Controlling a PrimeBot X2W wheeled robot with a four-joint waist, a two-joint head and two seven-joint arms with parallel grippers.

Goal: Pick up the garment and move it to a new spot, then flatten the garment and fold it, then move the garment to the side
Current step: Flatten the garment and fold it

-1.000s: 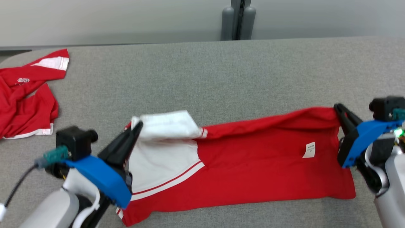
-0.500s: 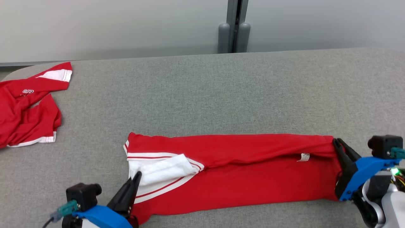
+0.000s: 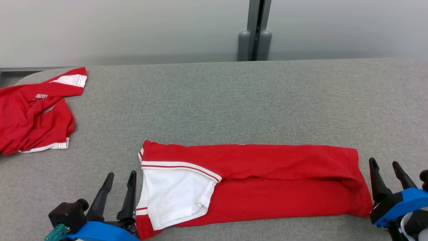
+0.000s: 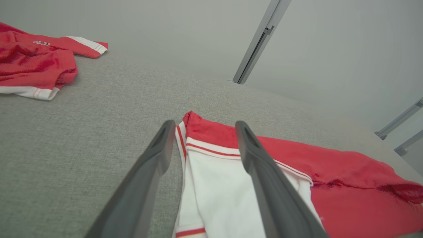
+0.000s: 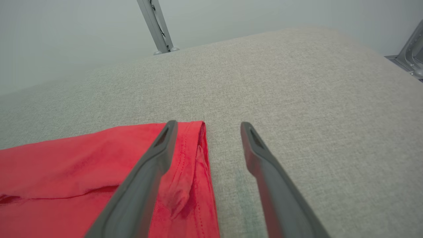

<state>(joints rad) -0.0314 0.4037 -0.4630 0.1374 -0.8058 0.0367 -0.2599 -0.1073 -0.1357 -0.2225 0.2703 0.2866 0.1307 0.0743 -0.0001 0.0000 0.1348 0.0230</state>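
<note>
Head view shows left hand and right hand flanking garment.

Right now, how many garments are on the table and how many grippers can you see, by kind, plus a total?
Red-and-white garments: 2 (folded garment, crumpled garment)
Open grippers: 2 (left gripper, right gripper)
Total: 4

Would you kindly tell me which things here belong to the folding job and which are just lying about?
Job: folded garment, near middle of the table; left gripper and right gripper, both open at its ends.
Lying about: crumpled garment, far left; post behind the table.
</note>
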